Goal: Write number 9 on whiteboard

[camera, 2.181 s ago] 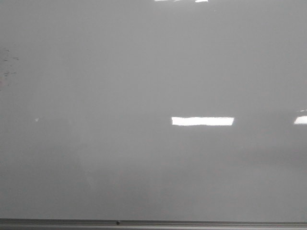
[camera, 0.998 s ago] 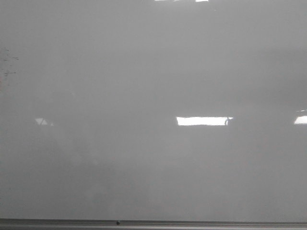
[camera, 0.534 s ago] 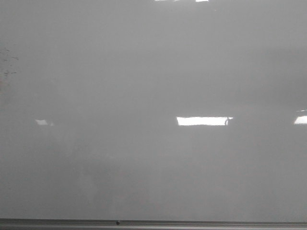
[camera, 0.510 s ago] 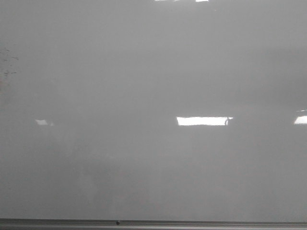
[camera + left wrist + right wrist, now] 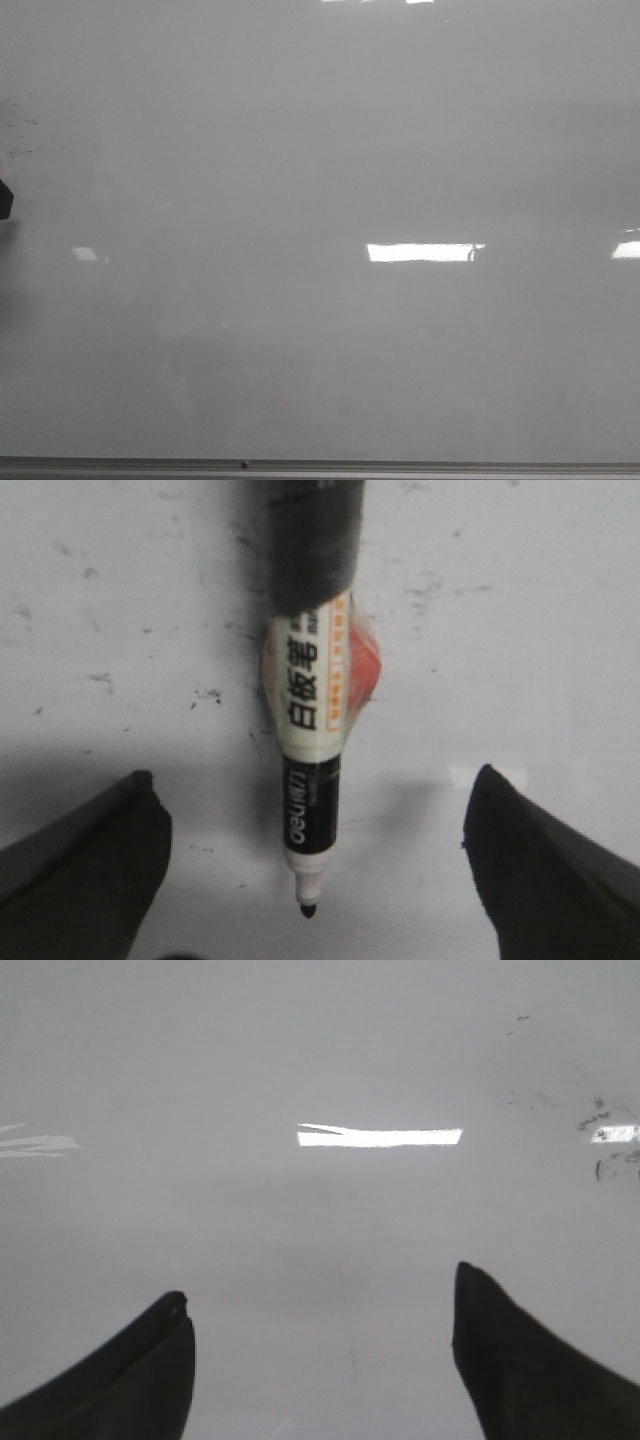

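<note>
The whiteboard is glossy pale grey and fills the front view, with a grey metal edge strip along the bottom. No number 9 shows on it in any view. In the left wrist view a white and black marker with its black tip bare lies over the whiteboard. My left gripper is open, its fingers wide apart on either side of the marker and not touching it. My right gripper is open and empty over bare whiteboard.
Faint dark smudges mark the board's left side and also show in the right wrist view. Bright light reflections lie on the board. A dark object pokes in at the left edge of the front view.
A dark object has come into the front view at the left edge. The faint reflections on the board's left side have shifted a little.
</note>
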`<move>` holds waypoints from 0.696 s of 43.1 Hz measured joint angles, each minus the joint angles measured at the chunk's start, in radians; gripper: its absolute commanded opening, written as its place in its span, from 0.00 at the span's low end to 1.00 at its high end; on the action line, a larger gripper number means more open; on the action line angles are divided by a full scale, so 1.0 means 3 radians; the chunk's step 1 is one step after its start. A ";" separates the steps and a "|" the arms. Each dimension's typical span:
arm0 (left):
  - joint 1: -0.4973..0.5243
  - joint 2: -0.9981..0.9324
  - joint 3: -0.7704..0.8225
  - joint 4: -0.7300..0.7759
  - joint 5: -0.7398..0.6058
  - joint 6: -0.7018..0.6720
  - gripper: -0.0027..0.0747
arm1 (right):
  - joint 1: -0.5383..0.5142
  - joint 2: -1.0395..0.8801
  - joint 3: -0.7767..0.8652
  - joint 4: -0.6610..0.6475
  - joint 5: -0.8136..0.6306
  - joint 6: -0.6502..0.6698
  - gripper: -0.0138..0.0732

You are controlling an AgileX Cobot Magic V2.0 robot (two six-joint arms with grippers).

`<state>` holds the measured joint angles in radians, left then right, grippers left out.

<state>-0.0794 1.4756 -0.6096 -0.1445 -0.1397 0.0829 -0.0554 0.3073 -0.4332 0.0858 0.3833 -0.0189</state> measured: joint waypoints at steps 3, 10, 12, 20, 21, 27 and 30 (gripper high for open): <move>0.0000 0.0086 -0.0005 0.0000 -0.0066 0.0000 0.57 | 0.0000 0.0000 0.0000 0.0000 -0.0006 0.0000 0.80; 0.0000 0.0165 -0.0005 0.0000 -0.0228 0.0000 0.33 | 0.0000 0.0000 0.0000 0.0000 -0.0006 0.0005 0.80; 0.0000 0.0172 -0.0005 0.0002 -0.0254 0.0000 0.27 | 0.0000 0.0000 0.0000 0.0000 -0.0006 0.0005 0.80; 0.0000 0.0172 -0.0005 0.0015 -0.0297 0.0000 0.12 | 0.0000 0.0000 0.0000 0.0000 -0.0006 0.0005 0.80; 0.0000 0.0172 -0.0005 0.0015 -0.0297 0.0000 0.11 | 0.0000 0.0000 0.0000 0.0000 -0.0006 0.0005 0.80; 0.0000 0.0156 -0.0005 0.0021 -0.0252 0.0000 0.07 | 0.0000 0.0000 0.0000 0.0000 -0.0006 0.0005 0.80; -0.0005 0.0065 -0.0005 0.0021 -0.0087 0.0000 0.07 | 0.0000 0.0000 0.0000 0.0000 -0.0006 0.0005 0.80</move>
<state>-0.0809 1.4952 -0.6110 -0.1381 -0.1659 0.0829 -0.0554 0.3073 -0.4332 0.0858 0.3816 -0.0174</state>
